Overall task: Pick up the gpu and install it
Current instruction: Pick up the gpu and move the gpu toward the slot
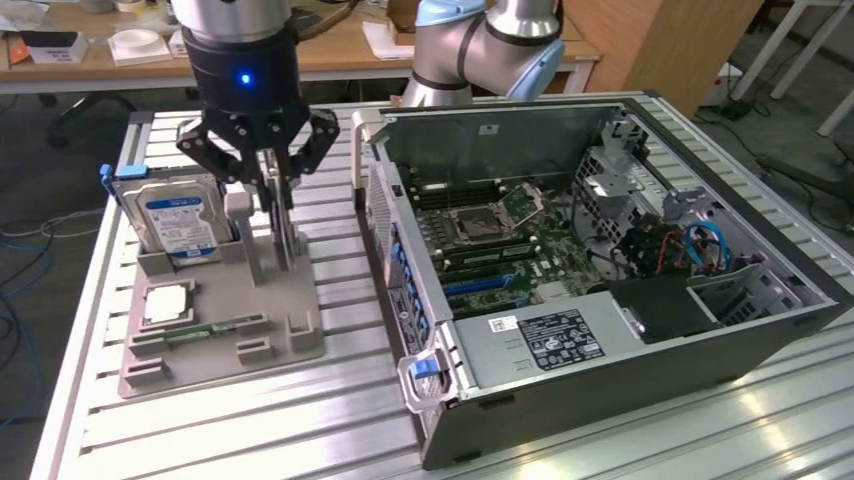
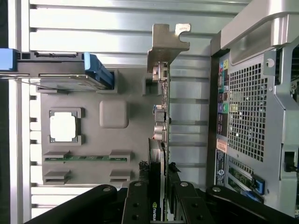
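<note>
The claw (image 1: 267, 195) hangs low over the gray parts holder (image 1: 267, 345), its black fingers (image 2: 137, 205) drawn in narrow. Between them stands the gpu (image 1: 283, 245), upright and edge-on. In the wrist view the pads press both faces of the card (image 2: 161, 116), so it is clamped on the gpu. The silver end bracket (image 2: 164, 44) juts out at the card's far end, well clear of the fingers. I cannot tell whether the card's lower edge sits in the holder's slot or has left it.

Just beside the claw, toward the exterior view's left, a hard drive with a blue label (image 1: 180, 215) stands on edge in its own slot of the holder (image 2: 131, 140) — close to the fingers but apart from them. Lower down on that same side, a square processor (image 1: 166, 302) lies flat in its recess. A slim green memory stick (image 1: 214, 327) lies along the second row from the camera.

On the claw's other side, toward the exterior view's right, the open computer case (image 1: 747, 340) lies on its side — motherboard (image 1: 494, 230) facing up, blue cables at its far end. The wrist view shows the case's perforated rear panel (image 2: 247, 112) near the gripped card. Holder and case both rest on the ribbed aluminium table (image 1: 267, 430).
</note>
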You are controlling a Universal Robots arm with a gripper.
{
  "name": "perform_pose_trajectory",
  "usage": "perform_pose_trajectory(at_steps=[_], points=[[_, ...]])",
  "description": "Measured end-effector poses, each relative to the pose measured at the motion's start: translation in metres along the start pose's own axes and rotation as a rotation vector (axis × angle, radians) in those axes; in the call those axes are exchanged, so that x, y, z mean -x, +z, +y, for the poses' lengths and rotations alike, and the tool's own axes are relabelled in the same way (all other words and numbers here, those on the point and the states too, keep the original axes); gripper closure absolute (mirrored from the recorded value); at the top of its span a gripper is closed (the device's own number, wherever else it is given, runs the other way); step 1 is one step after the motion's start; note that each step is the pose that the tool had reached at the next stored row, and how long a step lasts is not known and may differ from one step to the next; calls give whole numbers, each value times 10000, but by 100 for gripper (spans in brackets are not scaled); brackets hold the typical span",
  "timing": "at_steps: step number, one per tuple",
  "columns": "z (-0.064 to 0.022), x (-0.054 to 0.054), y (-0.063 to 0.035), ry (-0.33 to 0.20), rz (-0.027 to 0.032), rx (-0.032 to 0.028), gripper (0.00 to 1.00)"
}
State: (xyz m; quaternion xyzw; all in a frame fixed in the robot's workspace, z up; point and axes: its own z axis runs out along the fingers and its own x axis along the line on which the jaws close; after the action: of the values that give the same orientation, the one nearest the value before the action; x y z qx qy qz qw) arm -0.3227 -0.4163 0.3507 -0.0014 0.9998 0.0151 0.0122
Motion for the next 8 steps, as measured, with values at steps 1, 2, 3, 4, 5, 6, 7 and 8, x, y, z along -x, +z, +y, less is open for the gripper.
perform_pose_trajectory(at_steps=[1, 2, 3, 4, 5, 6, 7, 8], points=[[1, 1, -35, 0, -1, 0, 74], [2, 2, -69, 0, 0, 0, 74], [3, 2, -105, 0, 1, -2, 74], [4, 3, -140, 0, 1, -1, 74], [5, 4, -175, 0, 0, -1, 74], [6, 5, -207, 0, 0, 0, 74], [7, 6, -241, -1, 0, 0, 74], [8, 7, -278, 0, 0, 0, 74]])
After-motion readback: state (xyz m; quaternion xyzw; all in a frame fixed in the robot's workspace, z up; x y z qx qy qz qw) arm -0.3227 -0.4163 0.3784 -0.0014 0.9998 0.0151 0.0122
